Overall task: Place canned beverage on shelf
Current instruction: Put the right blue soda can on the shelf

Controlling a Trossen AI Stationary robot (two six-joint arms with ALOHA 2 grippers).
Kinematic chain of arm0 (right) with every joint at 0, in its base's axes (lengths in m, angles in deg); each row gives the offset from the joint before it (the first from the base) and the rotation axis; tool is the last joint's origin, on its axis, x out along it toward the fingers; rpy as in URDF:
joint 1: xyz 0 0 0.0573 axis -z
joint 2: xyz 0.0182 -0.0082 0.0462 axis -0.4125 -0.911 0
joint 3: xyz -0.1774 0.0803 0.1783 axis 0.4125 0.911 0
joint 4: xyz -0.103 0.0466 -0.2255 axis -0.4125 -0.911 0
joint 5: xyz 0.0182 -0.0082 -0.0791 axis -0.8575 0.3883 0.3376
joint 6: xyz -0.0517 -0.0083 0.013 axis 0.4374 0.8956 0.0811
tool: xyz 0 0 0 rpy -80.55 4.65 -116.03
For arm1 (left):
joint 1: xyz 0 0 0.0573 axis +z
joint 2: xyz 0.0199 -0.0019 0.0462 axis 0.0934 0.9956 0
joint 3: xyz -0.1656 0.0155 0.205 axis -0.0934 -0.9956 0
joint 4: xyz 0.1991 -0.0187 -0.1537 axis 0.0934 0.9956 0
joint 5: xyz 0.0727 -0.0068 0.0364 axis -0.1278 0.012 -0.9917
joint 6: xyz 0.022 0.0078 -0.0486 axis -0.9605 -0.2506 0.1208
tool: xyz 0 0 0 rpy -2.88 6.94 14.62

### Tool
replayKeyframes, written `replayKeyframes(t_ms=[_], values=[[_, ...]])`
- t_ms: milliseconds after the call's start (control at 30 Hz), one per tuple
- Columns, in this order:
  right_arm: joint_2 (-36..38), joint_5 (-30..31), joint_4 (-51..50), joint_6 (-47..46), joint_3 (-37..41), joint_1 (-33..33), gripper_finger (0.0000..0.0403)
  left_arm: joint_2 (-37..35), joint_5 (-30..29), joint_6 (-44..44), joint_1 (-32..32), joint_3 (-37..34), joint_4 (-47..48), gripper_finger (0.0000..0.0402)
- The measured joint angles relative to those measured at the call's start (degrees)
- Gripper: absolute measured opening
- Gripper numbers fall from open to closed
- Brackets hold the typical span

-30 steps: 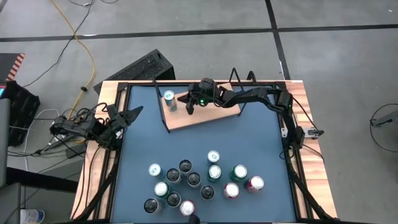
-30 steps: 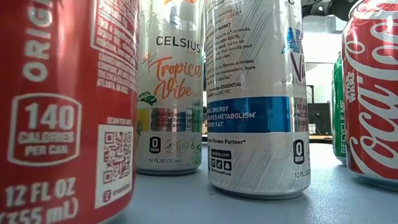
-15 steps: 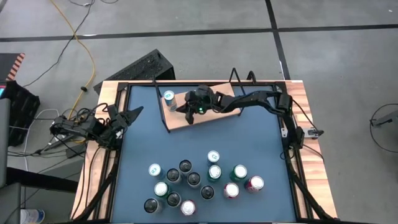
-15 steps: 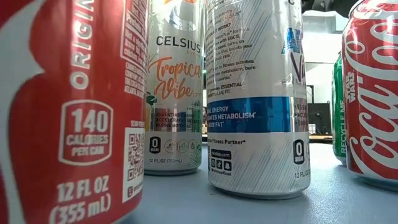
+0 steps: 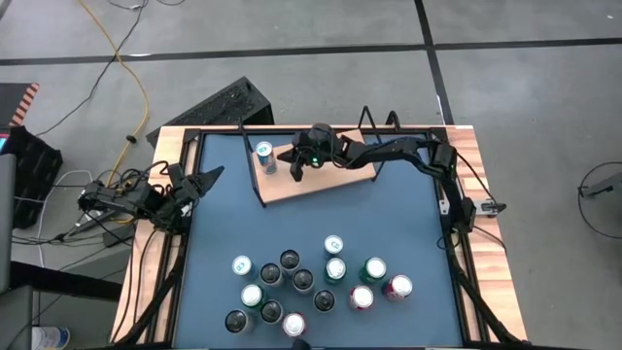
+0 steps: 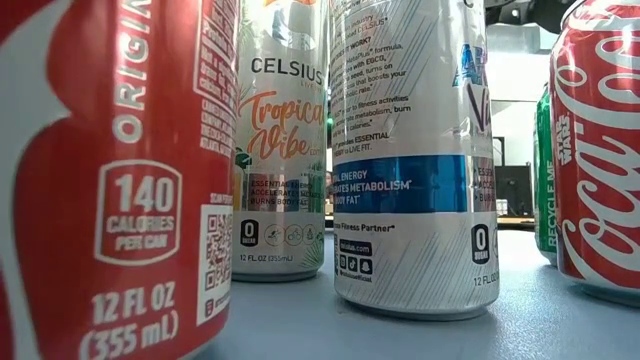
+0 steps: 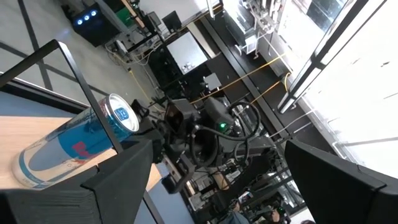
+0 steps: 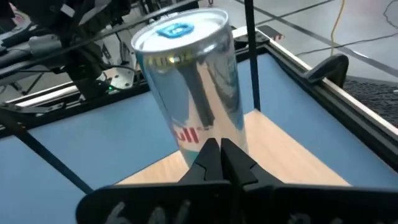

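From above, the right gripper (image 5: 294,167) hovers over the shelf (image 5: 326,179), beside a slim silver-blue can (image 5: 264,154) standing on its end; the left gripper (image 5: 206,178) waits, spread, at the table's edge. The right wrist view shows the fingers (image 8: 219,158) pinched together on nothing, right at the can. A sideways nudge could topple it. The low view shows only waiting cans (image 6: 410,150).

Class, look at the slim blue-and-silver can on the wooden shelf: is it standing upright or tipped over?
Upright. The can shows its round top to the overhead camera, and the right wrist view shows it standing on the shelf, with the shut right gripper beside it, not holding it.
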Motion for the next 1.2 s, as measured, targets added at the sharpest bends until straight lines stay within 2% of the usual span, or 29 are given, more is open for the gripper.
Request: replayKeyframes(t_ms=[900,1200], values=[[-3.15,-0.26,2.47,-4.38,-1.79,-0.04,0.0,0.02,0.0,0.48,0.0,0.0,0.26,0.0352],[-3.75,-1.41,1.34,-4.52,-1.72,-3.25,0.0,0.02,-0.09,0.55,0.0,0.0,0.63,0.0352]])
